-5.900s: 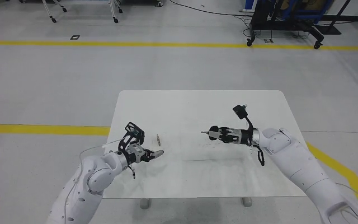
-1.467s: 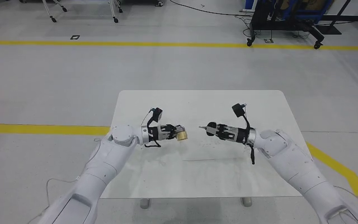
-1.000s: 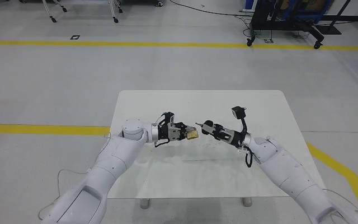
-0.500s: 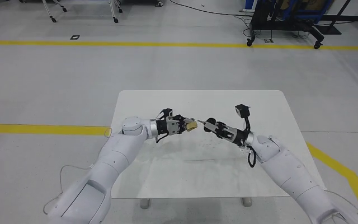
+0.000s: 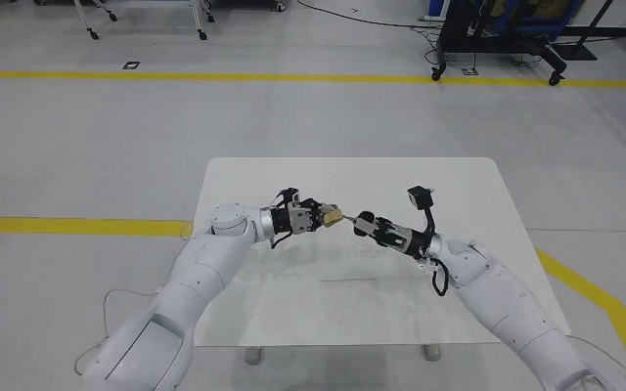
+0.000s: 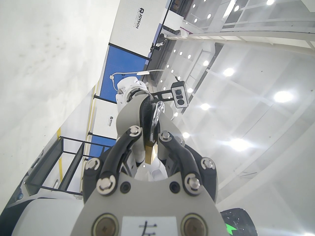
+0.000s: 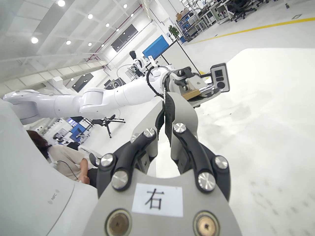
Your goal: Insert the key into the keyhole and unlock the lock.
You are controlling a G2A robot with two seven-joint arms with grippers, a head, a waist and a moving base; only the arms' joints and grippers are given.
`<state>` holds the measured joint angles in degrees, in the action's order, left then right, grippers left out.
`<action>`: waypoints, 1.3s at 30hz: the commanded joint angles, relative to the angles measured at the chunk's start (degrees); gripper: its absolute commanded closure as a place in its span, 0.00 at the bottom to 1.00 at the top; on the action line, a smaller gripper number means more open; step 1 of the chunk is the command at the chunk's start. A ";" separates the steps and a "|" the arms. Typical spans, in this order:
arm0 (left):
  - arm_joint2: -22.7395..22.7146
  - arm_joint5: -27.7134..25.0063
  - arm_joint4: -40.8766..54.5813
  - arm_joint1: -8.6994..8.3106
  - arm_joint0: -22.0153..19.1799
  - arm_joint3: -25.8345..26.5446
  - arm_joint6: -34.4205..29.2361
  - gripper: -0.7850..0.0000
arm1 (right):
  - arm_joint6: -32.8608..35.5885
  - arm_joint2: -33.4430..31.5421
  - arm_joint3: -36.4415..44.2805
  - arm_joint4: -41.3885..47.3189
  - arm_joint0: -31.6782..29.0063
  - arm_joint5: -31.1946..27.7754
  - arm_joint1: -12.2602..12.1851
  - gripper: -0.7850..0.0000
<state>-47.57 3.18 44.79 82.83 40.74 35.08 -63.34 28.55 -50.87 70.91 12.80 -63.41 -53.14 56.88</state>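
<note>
Both arms have drawn together over the middle of the worktop (image 5: 469,293). A few seconds back the left claw (image 5: 311,215) sat lower over the left part of the worktop while the lock lay on the surface. Now it holds the lock (image 5: 333,214) up in the air, and the right claw (image 5: 367,224) has crept in until the key (image 5: 348,218) meets the lock's brass end. Over the last half second the small gap between them has closed.

The left claw is clamped on the lock with the brass end turned toward the other arm, I judge so that the keyhole faces the key. In the left wrist view the lock (image 6: 149,154) shows as a brass block between the fingers (image 6: 128,116). A bright metal piece is pinched near their tips; shackle or key, I cannot tell. The right claw is pressed tight on the key, probably at its head so the blade stays free. Whether the blade has entered the keyhole cannot be seen.

Each claw's base carries a white label (image 7: 157,199) with one printed character, apparently marking the side. The wall panels (image 6: 147,6) behind bear a small logo.
</note>
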 commanded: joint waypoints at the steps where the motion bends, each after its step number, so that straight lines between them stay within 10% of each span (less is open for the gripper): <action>1: 0.21 2.19 -0.04 0.31 0.23 1.08 3.82 1.00 | 3.54 -0.93 1.61 12.84 -0.88 5.58 -0.42 1.00; 11: 1.33 9.63 1.15 2.04 -0.53 -2.00 6.92 1.00 | 1.68 -10.44 16.86 19.63 -11.96 27.58 -3.30 1.00; 29: 1.68 7.40 -2.57 1.90 0.25 -0.69 10.37 1.00 | 1.15 -10.72 18.21 19.95 -13.19 28.90 -3.29 1.00; 39: 1.30 12.65 -3.99 1.78 2.34 4.21 13.97 1.00 | -10.43 -14.07 33.89 14.34 -25.93 51.02 -4.49 1.00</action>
<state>-46.15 15.69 40.82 84.61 43.03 39.07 -49.53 20.12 -64.40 103.61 27.05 -88.27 -4.14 52.41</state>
